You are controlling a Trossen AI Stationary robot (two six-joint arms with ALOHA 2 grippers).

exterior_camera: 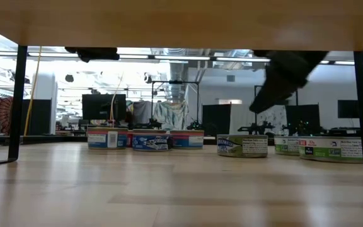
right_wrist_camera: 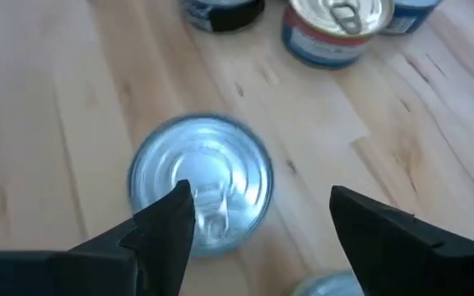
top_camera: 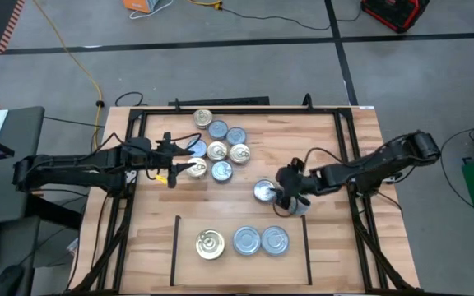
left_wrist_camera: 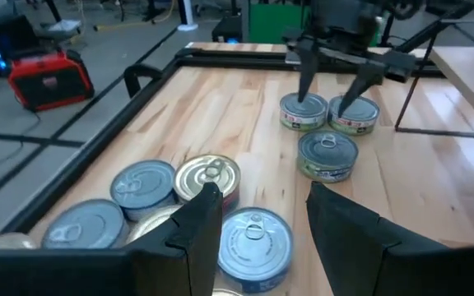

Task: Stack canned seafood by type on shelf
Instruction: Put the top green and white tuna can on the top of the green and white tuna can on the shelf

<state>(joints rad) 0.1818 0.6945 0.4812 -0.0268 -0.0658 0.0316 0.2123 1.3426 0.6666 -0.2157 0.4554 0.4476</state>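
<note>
Right under the right claw (right_wrist_camera: 262, 197) sits a silver-topped tin (right_wrist_camera: 200, 177), pull-ring up, with two more silver tins close by. The claw's two dark fingers are spread wide and grip nothing. The tin lies closer to one finger than the other, so the claw isn't centred on it yet. From above, this tin (top_camera: 264, 191) stands on bare planks between the loose group and the shelf (top_camera: 176, 247), just outside the shelf's far edge.

I'd say the step in hand is picking up this silver tin to join its own kind. The claw would need to shift sideways until the tin is squarely between the fingers, then lower, close, and carry it over a silver tin already on the shelf.

On the shelf there are three tins in a row: one gold-topped (top_camera: 210, 244), then two silver-topped (top_camera: 247, 241) and (top_camera: 275, 240). From above I can't tell whether any of them hides another tin beneath it.

Farther back on the desk (top_camera: 336, 148) is the loose group (top_camera: 218, 150), eight tins as I count them: four gold and four silver. One or two are partly under the left arm, so I wouldn't swear to it. That makes about fourteen in sight, five gold and nine silver.

The left claw (top_camera: 179, 164) hangs over the near side of that group. Its fingers are parted above a silver tin (left_wrist_camera: 253, 238) and hold nothing.
</note>
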